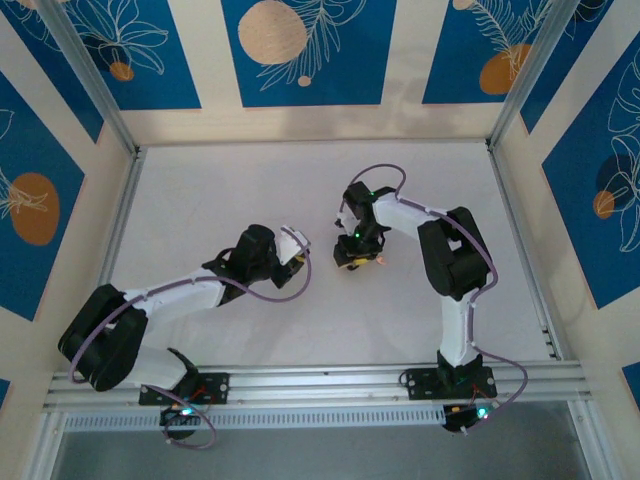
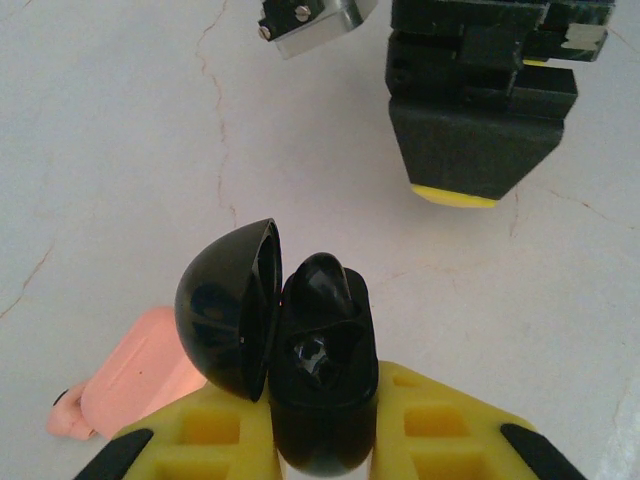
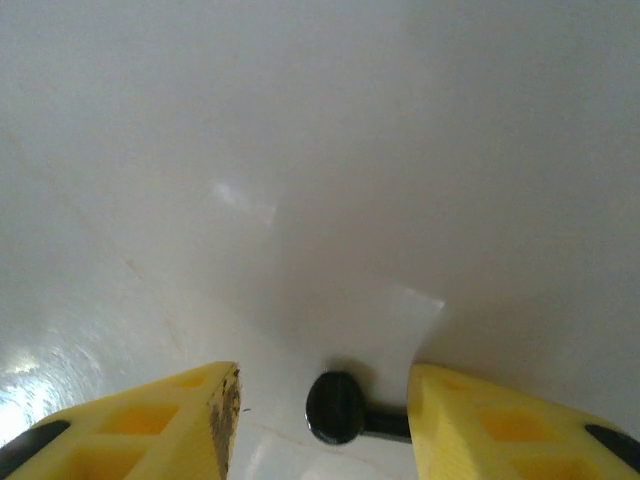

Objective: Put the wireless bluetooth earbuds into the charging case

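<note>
Left gripper (image 2: pixel 322 450) clamped on black glossy round shell (image 2: pixel 322 345), lid open. Salmon-pink rounded plastic case (image 2: pixel 135 375) lies on white surface (image 2: pixel 120 150) at the shell's 8 o'clock. Right gripper (image 3: pixel 325 420) partly open, straddling small dark earbud (image 3: pixel 337 407), nothing gripped.

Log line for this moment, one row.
left gripper: shut on black hinged shell, lid open | right gripper: open, straddling dark earbud | pink case: on table

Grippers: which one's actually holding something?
The left gripper: it is shut on the black open-lidded case. The right gripper is open, with the small dark earbud lying loose on the table between its fingers.
</note>
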You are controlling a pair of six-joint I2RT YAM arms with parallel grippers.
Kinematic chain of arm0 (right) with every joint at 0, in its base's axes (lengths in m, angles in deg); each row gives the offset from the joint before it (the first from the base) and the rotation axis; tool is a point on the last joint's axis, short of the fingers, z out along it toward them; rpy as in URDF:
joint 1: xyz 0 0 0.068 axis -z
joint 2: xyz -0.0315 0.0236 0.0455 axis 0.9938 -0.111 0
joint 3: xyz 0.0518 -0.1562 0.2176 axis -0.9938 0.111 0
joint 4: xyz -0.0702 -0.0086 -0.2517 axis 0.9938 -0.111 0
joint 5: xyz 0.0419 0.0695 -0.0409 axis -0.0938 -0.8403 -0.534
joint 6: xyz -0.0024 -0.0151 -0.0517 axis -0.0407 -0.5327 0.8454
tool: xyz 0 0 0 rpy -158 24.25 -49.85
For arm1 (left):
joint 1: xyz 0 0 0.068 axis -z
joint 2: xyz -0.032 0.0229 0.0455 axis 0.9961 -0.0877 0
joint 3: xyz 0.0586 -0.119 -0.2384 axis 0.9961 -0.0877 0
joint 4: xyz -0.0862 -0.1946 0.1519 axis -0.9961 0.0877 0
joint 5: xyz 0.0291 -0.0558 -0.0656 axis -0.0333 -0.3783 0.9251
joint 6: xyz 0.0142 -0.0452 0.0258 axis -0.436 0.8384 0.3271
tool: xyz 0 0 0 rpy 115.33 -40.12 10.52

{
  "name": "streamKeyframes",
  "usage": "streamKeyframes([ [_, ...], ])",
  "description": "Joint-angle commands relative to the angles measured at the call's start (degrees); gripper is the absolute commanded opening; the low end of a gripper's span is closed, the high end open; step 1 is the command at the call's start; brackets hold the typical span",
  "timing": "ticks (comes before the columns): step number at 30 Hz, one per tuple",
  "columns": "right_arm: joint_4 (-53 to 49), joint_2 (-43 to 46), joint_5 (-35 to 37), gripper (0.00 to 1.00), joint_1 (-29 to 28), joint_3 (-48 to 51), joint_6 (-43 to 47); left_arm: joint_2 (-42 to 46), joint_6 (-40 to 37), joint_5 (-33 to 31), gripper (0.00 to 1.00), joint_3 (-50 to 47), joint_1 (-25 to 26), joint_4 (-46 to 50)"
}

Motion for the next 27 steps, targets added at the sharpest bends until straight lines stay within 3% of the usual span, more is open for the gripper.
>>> streamKeyframes([
  [1,-3.6,3.3,0.5,0.48,-1.2,1.2,-0.6,0.5,-0.3,1.4,0.20,-0.7,-0.6,-1.6],
  [10,-6.0,7.8,-0.1,0.47,-4.2,2.2,-5.0,0.7,0.4,2.3,0.20,-1.0,-0.6,-2.3],
  [15,-8.4,9.7,6.0,0.47,-4.5,-0.7,-5.0,1.3,0.8,2.7,0.20,-1.4,-0.6,-2.7],
  [22,-6.4,7.7,15.9,0.45,-7.6,-1.5,10.2,3.1,2.2,1.9,0.20,-2.8,-0.9,-3.3],
  [27,-7.0,4.3,15.5,0.45,-8.0,-4.4,16.1,4.5,5.2,1.3,0.20,-4.6,-2.2,-4.4],
])
